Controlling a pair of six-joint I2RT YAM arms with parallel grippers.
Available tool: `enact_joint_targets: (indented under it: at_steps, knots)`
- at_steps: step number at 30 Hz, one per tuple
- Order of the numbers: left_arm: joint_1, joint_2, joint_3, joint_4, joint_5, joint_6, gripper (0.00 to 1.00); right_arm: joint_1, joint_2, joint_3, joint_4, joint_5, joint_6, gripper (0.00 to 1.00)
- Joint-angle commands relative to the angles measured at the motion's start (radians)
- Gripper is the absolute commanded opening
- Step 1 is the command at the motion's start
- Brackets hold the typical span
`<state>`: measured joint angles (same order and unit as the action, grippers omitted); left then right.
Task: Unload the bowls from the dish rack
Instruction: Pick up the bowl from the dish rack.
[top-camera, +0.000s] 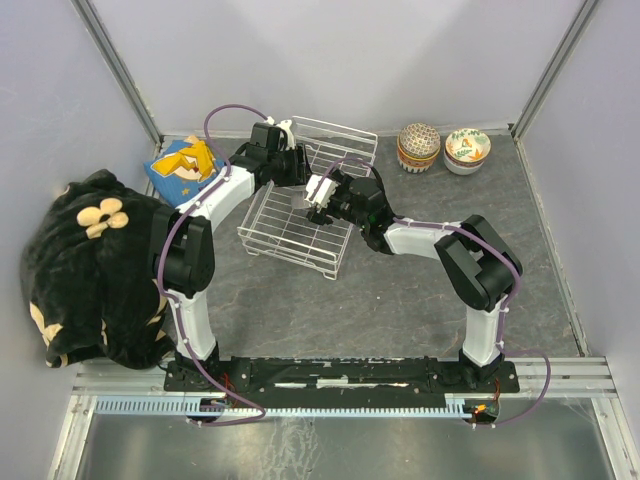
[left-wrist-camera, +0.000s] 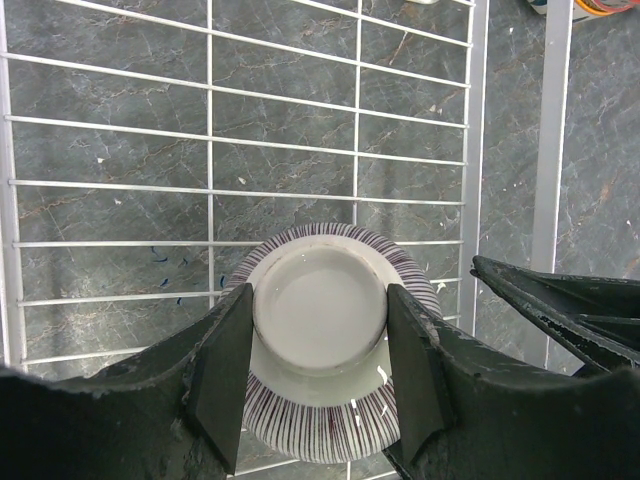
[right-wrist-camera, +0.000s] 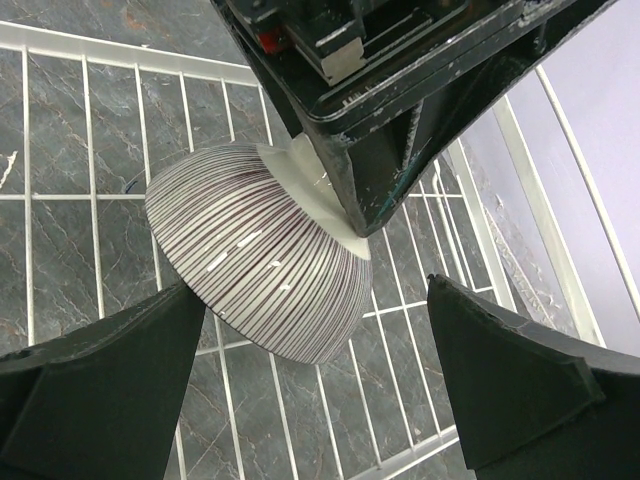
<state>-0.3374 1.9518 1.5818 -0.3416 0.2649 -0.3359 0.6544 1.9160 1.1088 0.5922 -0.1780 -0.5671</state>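
Slate-grey marbled tabletop (top-camera: 400, 300) between pale lilac walls (top-camera: 330, 60). From above, the white wire dish rack (top-camera: 280, 232) sits mid-table, with patterned bowls (top-camera: 418, 147) well to its right and a black flowered cloth (top-camera: 90, 270) well to its left. In the left wrist view, the left gripper (left-wrist-camera: 320, 370) clamps an upturned striped bowl (left-wrist-camera: 320, 305) by its foot, above the rack's grid floor. In the right wrist view, the right gripper (right-wrist-camera: 312, 330) gapes wide either side of that bowl, not touching it.
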Motion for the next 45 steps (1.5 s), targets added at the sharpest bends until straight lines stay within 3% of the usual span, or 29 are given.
enact_joint_targets:
  at_steps: [1, 20, 45]
  knots:
    - [-0.001, 0.009, 0.035, 0.0, 0.033, -0.038, 0.59, 0.002, 0.011, 0.049, 0.093, 0.0, 0.015, 0.99]
    - [-0.002, 0.018, 0.04, 0.0, 0.033, -0.037, 0.67, -0.004, 0.015, 0.05, 0.107, 0.0, 0.027, 0.99]
    - [0.005, 0.027, 0.048, 0.024, 0.02, -0.061, 0.68, -0.016, 0.012, 0.055, 0.118, 0.028, 0.059, 1.0]
